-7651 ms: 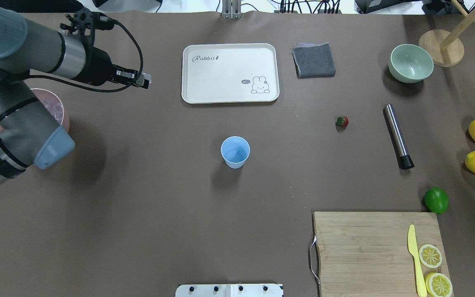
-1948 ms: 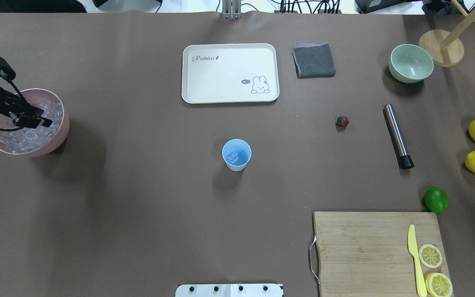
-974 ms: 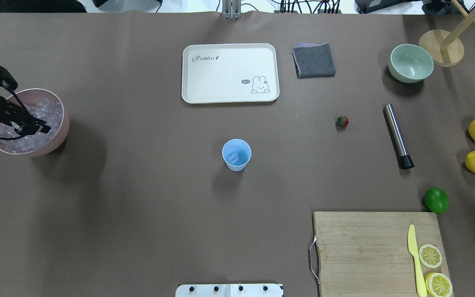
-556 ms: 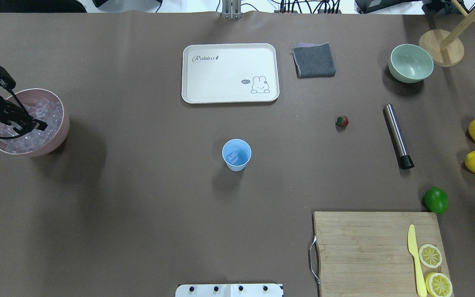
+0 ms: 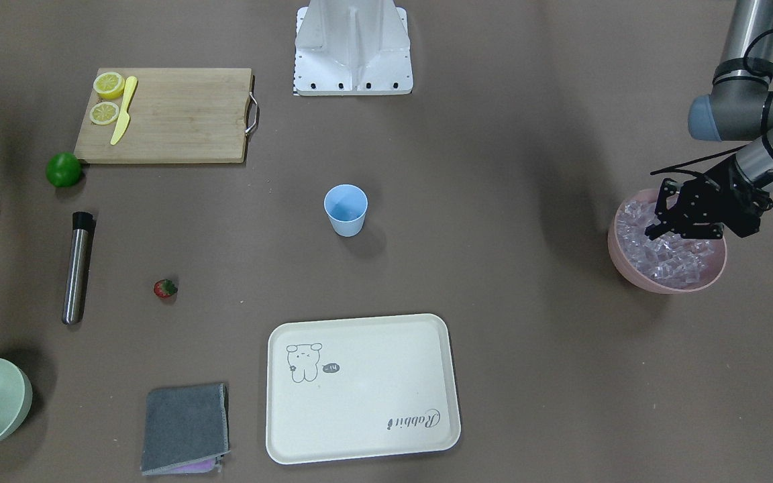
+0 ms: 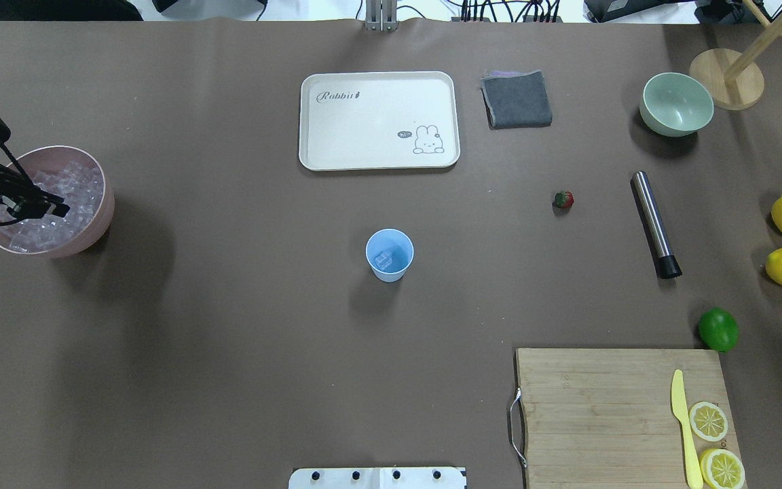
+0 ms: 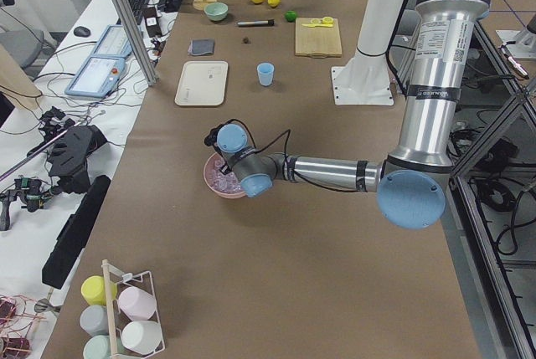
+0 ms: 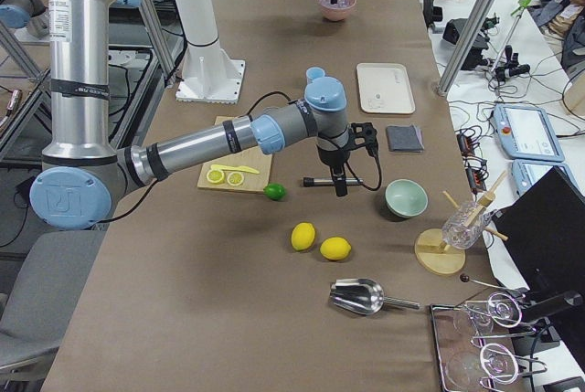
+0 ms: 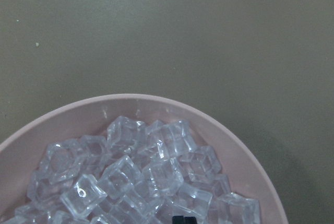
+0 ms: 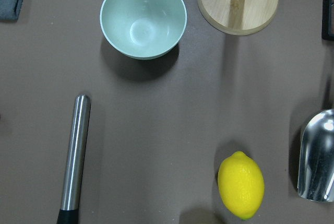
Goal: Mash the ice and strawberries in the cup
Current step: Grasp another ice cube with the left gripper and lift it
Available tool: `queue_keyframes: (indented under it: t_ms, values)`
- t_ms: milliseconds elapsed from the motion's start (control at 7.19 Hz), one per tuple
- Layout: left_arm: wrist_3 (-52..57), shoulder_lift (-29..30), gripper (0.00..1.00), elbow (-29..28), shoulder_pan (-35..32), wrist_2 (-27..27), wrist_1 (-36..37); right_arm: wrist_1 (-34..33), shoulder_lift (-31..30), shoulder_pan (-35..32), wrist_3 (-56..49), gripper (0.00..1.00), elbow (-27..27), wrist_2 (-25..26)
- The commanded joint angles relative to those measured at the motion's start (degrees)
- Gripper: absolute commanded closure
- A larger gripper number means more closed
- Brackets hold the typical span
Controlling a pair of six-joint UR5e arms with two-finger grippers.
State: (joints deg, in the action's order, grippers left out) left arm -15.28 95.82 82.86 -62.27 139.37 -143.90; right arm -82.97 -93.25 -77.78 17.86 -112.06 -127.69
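1. The light blue cup (image 6: pixel 389 270) stands upright in the middle of the desk (image 6: pixel 228 339), mouth up and well apart from everything else, probably so that either arm can reach it. One ice cube (image 6: pixel 383 259) lies at its bottom.
2. To the cup's right, and a little farther from the robot, the strawberry (image 6: pixel 563 200) lies alone on the desk. It is untouched and not yet in the cup.
3. Farther to the cup's right, a steel muddler (image 6: pixel 654 221) lies flat with its black end toward the robot. The right fingers (image 8: pixel 339 184) hang pointing down high above the desk, apparently waiting for the mashing. Only a side view shows them, so whether they are apart or together cannot be told.
4. Farthest from the cup, well off to its left, a pink bowl (image 6: pixel 107 214) holds the heaped ice (image 9: pixel 141 177). The left fingers (image 6: pixel 51 206) reach in at a slant with their tips low over the cubes, placed as if to take another cube for the cup. They are nearly closed, with no cube between them.
5. By this layout the cup is only partly loaded, and no mashing has begun.
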Motion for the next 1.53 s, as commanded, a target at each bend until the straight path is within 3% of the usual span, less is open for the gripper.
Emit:
queue_keyframes:
  t_ms: [0,974,1252,1391]
  values:
    - [-0.62,-0.55,0.03,-0.07,0.57,-3.55,-0.07,0.09,-0.18,0.00,0.86,0.00,0.00,-0.45]
    - [-0.36,-2.48,0.06,0.46,2.24,-6.75,-0.42,0.09,0.17,0.00,0.86,0.00,0.00,-0.45]
    - [-0.10,-2.48,0.15,0.46,2.50,-6.75,-0.42,0.00,-0.09,0.00,0.95,0.00,-0.52,-0.45]
    - [0.16,-2.83,0.49,0.46,2.51,-6.83,-0.59,0.00,-0.09,0.00,0.95,0.00,-0.44,-0.45]
